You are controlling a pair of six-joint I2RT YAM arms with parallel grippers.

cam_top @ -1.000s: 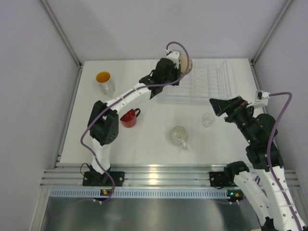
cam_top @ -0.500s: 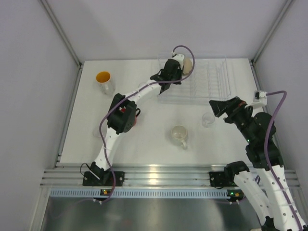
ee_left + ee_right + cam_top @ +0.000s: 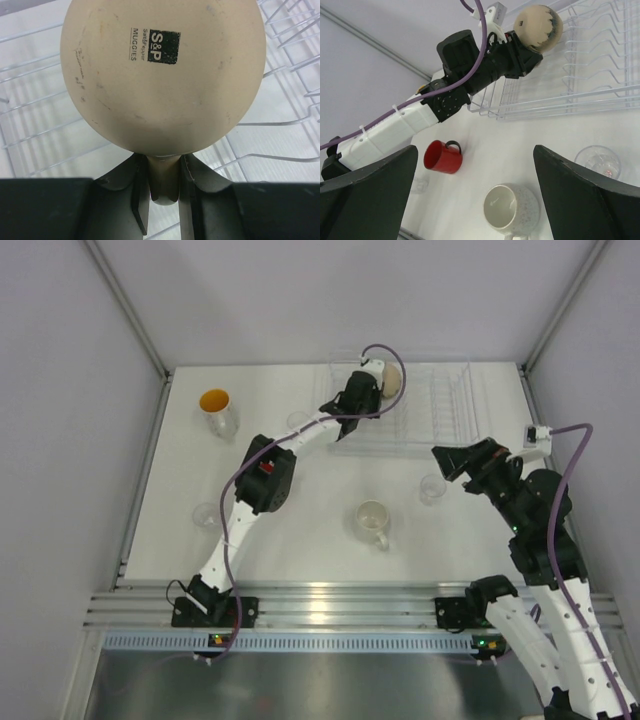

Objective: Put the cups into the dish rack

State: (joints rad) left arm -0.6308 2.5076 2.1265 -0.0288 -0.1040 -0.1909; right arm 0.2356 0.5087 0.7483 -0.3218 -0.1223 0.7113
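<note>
Over the left end of the dish rack (image 3: 440, 410), the tan mug (image 3: 162, 75) hung with its base turned outward, a matte, scuffed underside stamped "S&P MUGGIES". The left gripper (image 3: 164, 195) pinched its handle; contact with the rack's ribs could not be judged. On the table (image 3: 310, 545), outside the rack, stood the white mug (image 3: 373, 520), red mug (image 3: 442, 156), orange-lined cup (image 3: 217, 405) and a small clear glass (image 3: 432, 487), with the right gripper (image 3: 443, 462) spread wide high above the table.

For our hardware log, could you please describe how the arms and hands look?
The left arm and right arm have white links, black joint housings and a purple cable looping along each. The left hand and right hand are black, with two fingers each.
</note>
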